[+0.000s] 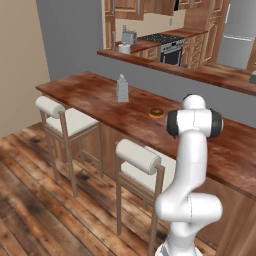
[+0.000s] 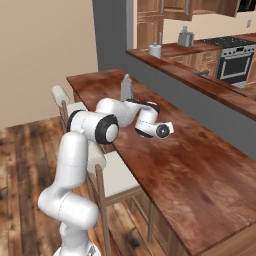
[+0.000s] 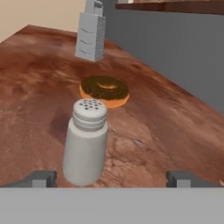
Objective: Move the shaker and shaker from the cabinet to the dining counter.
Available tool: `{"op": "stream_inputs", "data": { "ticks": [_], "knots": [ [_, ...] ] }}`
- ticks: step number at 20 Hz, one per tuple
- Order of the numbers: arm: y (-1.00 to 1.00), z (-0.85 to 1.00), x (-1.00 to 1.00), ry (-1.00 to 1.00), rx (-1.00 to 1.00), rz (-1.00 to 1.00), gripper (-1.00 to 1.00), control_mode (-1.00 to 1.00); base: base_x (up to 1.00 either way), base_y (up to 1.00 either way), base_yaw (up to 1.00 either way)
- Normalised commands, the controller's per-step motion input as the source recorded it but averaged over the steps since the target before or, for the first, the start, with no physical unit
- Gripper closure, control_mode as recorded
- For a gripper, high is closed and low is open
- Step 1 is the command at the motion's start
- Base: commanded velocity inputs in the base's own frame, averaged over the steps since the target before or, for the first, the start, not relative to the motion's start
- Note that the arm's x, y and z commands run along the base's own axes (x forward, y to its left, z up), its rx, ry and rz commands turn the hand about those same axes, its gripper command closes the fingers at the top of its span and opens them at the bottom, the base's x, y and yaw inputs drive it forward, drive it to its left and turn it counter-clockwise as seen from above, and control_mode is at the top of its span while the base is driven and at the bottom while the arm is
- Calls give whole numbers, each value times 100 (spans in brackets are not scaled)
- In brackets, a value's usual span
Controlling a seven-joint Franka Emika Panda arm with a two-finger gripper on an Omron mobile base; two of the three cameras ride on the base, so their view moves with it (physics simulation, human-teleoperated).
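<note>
Risk: gripper [image 3: 112, 178] could bump the shaker [image 3: 85, 142] as it pulls away, and the shaker could tip or roll.
Cause: the shaker stands very close to the left finger tip [image 3: 41, 178], and it is small and light.
Jaws: wide apart, holding nothing.
Shaker and jaws: the shaker stands upright between the two tips, nearer the left one than the right.
Shaker place: on the dining counter [image 3: 166, 127], just in front of the donut [image 3: 104, 90]; the grater [image 3: 91, 36] stands farther behind the donut.

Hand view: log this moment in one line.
pincer: open | shaker: upright on dining counter, between fingertips, not gripped | donut, box grater: beyond
</note>
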Motion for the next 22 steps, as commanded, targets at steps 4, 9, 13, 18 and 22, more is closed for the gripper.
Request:
{"op": "stream_inputs", "data": {
  "ticks": [4, 9, 13, 18, 22],
  "knots": [
    [-8, 21, -33, 3, 0, -7, -100, -100, 0, 0, 0],
    [-8, 30, -41, 4, 0, -10, -100, -100, 0, 0, 0],
    [-7, 43, -44, 2, 0, -3, -100, -100, 0, 0, 0],
    [0, 64, -44, -1, 0, -4, -100, -100, 0, 0, 0],
    [0, 68, -47, 0, 0, -5, -100, -100, 0, 0, 0]
  ]
}}
